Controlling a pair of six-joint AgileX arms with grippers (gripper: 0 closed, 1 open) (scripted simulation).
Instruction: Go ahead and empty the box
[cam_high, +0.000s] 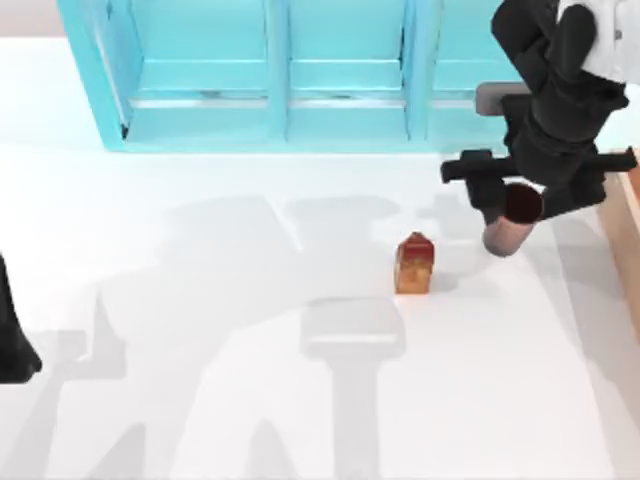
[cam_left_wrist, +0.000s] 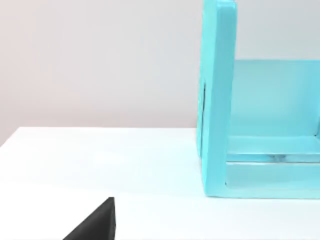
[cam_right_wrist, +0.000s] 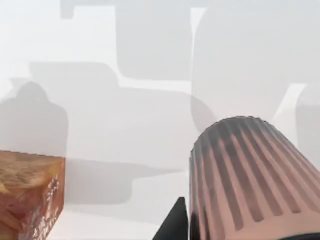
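The box (cam_high: 622, 240), a light tan-orange wooden open-topped container with thick plain walls, sits at the right edge of the white table (cam_high: 200, 320), and only a strip of its wall is in sight, so I cannot see what it holds. Just beside it, over the table, the right hand (cam_high: 512, 215) grasps a ribbed, pinkish-brown cup (cam_high: 508, 232) with a dark red inside, carried tilted with its mouth towards the camera above. In the right wrist view the cup's fluted wall (cam_right_wrist: 245, 175) looms close, with one dark finger (cam_right_wrist: 175, 225) against it.

A small red-orange carton (cam_high: 413, 264) with a peaked top stands upright on the table, near the cup and apart from it. I judge that this one is already out of the box and that the cup is the piece in hand, still to be set down. Whether more is left inside I cannot tell.

The carton carries a mottled print on its side (cam_right_wrist: 30, 195), but nothing on it can be read, and the cup is plain.

Behind them stands a big cyan three-compartment cabinet (cam_high: 270, 80). The left arm (cam_high: 12, 340) stays parked at the table's left edge; I cannot tell how its hand is set.
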